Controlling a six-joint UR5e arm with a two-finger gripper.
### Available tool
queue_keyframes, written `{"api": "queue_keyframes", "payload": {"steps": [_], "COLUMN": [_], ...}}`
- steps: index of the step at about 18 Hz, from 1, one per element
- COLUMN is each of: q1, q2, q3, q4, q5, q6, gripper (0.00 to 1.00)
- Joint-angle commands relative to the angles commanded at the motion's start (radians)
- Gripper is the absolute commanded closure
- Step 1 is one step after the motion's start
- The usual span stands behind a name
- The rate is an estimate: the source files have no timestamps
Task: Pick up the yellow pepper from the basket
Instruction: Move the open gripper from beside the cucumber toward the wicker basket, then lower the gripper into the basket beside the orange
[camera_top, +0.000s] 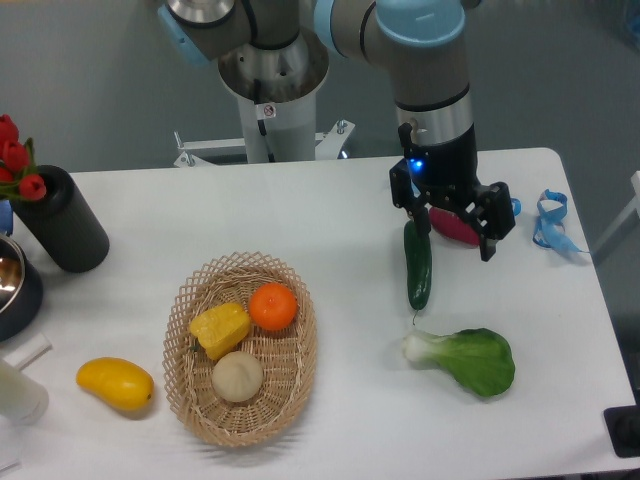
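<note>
The yellow pepper (219, 329) is blocky and lobed and lies in the left part of the oval wicker basket (285, 410), next to an orange (273, 306) and a pale round ball (238, 376). My gripper (456, 236) hangs well to the right of the basket, above the table near the top of a cucumber (418, 265). Its fingers are spread apart and hold nothing. A dark pink object (455, 226) lies between and behind the fingers.
A smooth yellow mango-like fruit (116, 384) lies left of the basket. A bok choy (466, 358) lies at front right. A black cylinder (60, 219) with red tulips (14, 158) stands at the left edge. A blue ribbon (553, 222) lies at far right.
</note>
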Motion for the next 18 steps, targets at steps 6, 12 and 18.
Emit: {"api": "queue_keyframes", "payload": {"steps": [6,12,18], "q1": [-0.003,-0.100,-0.208], "q2": [-0.005,-0.051,-0.080], "q3": [-0.046,-0.040,-0.063], "q4": [0.023,0.028,0.028], "q5": [-0.067,-0.086,-0.087], "q6": [-0.053,-0.274,-0.478], "gripper": [0.00,0.00,0.00]}}
